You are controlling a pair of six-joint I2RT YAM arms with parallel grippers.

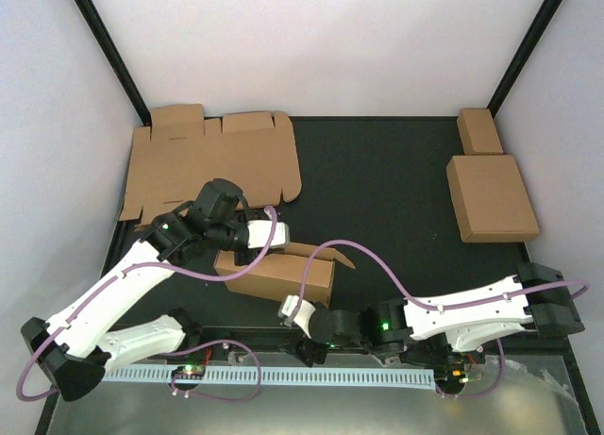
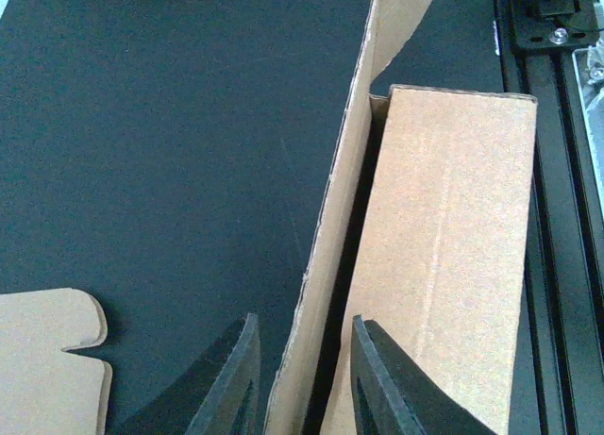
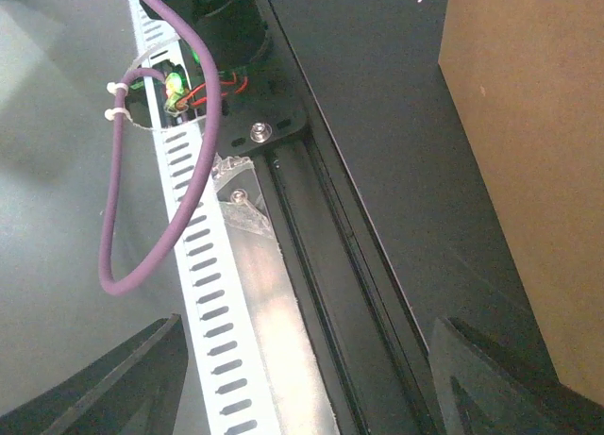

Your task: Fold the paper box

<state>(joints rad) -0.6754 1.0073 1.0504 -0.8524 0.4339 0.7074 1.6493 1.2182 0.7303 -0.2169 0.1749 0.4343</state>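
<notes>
The half-folded paper box [image 1: 283, 276] sits mid-table [image 1: 377, 190], with one flap [image 2: 330, 218] standing upright. The left gripper [image 2: 304, 369] straddles that flap at the box's back edge, though I can't tell if it's pinching. The right gripper [image 3: 307, 378] gapes wide by the table's near edge, holding nothing. A flat cardboard sheet [image 1: 212, 161] lies back-left.

- Paper box [image 1: 288, 276]: back edge lying partly hidden under the left tool [image 1: 242, 254] in the top view; near end running off the bottom edge in the left wrist view
- Flat cardboard sheet [image 2: 42, 359]: showing only one rounded corner there, the rest being cut off at left and bottom
- Right tool [image 3: 307, 320]: both fingers being cropped by the bottom edge
- Brown cardboard face [image 3: 528, 161]: running off the right edge, remaining unidentifiable
</notes>
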